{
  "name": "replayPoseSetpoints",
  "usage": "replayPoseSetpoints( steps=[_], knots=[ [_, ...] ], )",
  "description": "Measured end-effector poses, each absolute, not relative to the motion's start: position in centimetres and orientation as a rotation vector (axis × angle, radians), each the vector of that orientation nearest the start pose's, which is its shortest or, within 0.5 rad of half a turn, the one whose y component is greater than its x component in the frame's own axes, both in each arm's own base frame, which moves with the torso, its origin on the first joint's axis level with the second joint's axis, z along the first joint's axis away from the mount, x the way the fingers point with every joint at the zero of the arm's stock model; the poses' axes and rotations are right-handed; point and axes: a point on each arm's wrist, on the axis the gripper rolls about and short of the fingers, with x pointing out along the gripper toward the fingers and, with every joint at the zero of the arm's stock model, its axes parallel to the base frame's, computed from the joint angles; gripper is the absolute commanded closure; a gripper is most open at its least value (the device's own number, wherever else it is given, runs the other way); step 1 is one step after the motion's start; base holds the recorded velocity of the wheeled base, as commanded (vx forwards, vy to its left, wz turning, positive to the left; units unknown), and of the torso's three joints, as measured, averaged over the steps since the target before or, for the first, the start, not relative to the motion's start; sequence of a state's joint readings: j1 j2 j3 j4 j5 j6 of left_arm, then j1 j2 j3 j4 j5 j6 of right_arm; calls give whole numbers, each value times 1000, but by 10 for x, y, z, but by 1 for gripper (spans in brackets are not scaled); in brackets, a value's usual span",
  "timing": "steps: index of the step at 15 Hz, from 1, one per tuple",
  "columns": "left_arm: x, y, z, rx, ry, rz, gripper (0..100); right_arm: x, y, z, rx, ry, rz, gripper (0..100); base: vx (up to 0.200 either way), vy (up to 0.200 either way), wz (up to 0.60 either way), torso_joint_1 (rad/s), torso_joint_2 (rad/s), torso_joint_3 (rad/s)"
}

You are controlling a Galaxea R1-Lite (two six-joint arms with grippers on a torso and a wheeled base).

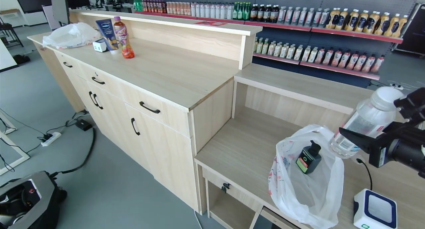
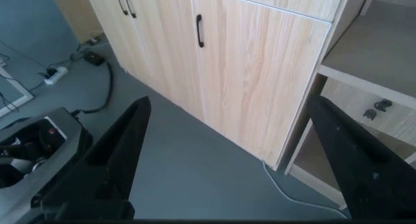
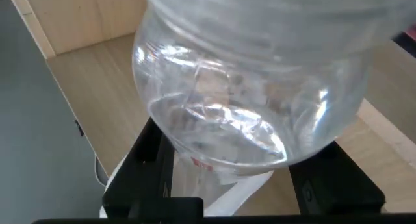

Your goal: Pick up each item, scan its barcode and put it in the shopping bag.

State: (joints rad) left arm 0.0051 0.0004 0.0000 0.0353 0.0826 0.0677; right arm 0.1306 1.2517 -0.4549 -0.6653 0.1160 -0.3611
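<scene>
Scanning pad [image 1: 375,210]: your white box with the blue-framed window sits at the near right corner of the desk [image 1: 245,149]; a black cable [image 1: 368,171] runs from it toward the back.
Left gripper [image 2: 227,102]: you have it high over the grey floor [image 2: 195,152], in front of the cupboard doors [image 2: 260,62] under the tall counter; its two dark fingers are spread wide with nothing between them.
Shopping bag [image 1: 308,189]: white see-through plastic, mouth gaping, standing at the desk's front edge just beside the scanning pad.
Small dark bottle [image 1: 308,157]: black cap, green and red label, already inside the bag, seen through its open mouth.
Right gripper [image 1: 378,121]: over the desk's right side, its fingers pinching the clear bottle round the body.
Clear bottle [image 1: 362,122]: white cap, tilted with the cap higher and the base lowest, right at the bag's far right rim; you cannot tell whether it touches the plastic.
Counter [image 1: 172,69], far left end: an orange drink bottle [image 1: 123,38], a blue tube [image 1: 107,31] and a small white box [image 1: 99,45] stand close together, with a second plastic bag [image 1: 70,36] lying beside them at the corner.
Shelves [image 1: 298,23]: rows of bottles line the wall beyond the counter.
</scene>
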Motion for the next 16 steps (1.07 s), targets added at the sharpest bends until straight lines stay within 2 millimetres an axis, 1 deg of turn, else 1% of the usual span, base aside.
replayPoseSetpoints(
  steps=[2,4,7,9,13,16],
  knots=[
    [-23,2,72,69,39,85,0,170,33,192,-362,160,326,100,0,0,0,0,0,0],
    [-23,2,72,69,39,86,0,163,34,183,-361,245,350,100,0,0,0,0,0,0],
    [-23,2,72,69,39,86,0,164,30,176,-338,311,330,100,0,0,0,0,0,0],
    [-23,2,72,69,39,86,0,171,22,168,-312,370,285,100,0,0,0,0,0,0],
    [-23,2,72,69,39,85,0,188,-4,149,-269,494,161,100,0,0,0,0,0,0],
    [-23,2,72,69,39,86,0,200,-15,134,-245,572,117,100,0,0,0,0,0,0]
  ],
)
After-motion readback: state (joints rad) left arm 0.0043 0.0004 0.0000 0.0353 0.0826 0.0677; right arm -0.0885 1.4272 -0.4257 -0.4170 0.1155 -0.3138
